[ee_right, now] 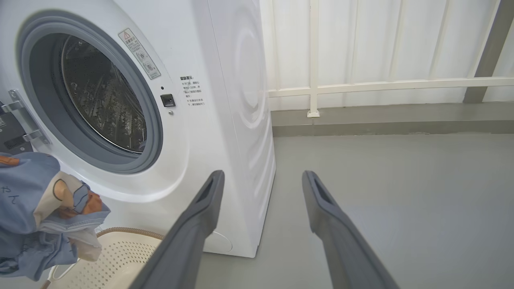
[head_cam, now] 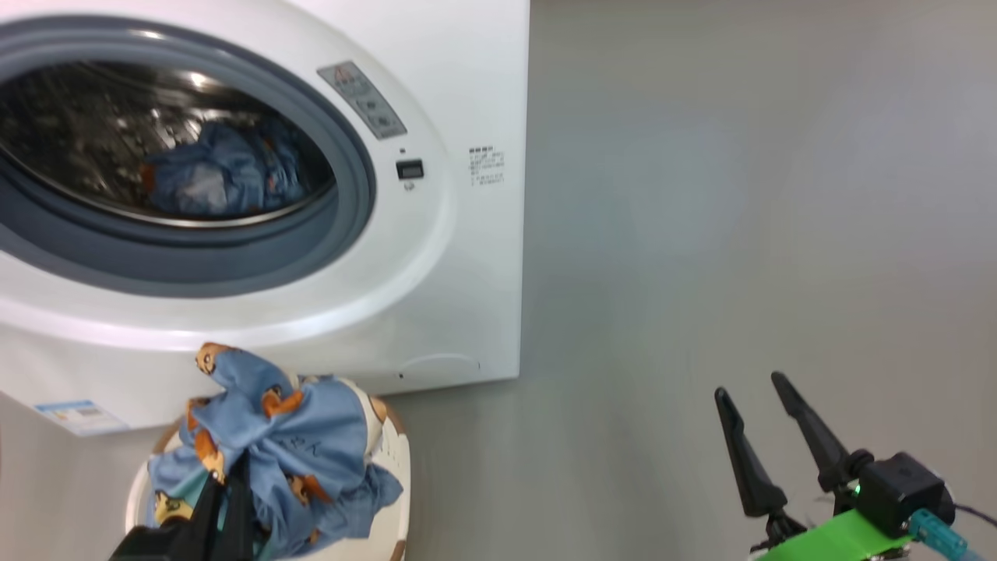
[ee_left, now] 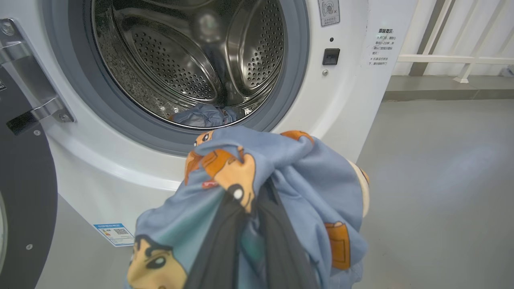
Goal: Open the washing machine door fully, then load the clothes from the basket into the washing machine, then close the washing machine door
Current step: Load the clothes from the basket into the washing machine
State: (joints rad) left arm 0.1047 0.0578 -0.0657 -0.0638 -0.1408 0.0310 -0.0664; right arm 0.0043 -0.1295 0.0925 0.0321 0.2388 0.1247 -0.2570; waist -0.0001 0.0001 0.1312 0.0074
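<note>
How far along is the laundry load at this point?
Done: the door is swung open and one garment lies in the drum. In hand: the left hand is shut on a clothes bundle above the basket. Left: load it, close the door. Right hand open, empty.

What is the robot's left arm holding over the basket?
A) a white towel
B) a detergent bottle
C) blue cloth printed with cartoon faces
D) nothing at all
C: the left gripper is shut on the clothes, light blue fabric with orange-and-brown cartoon faces, bunched above the basket.
</note>
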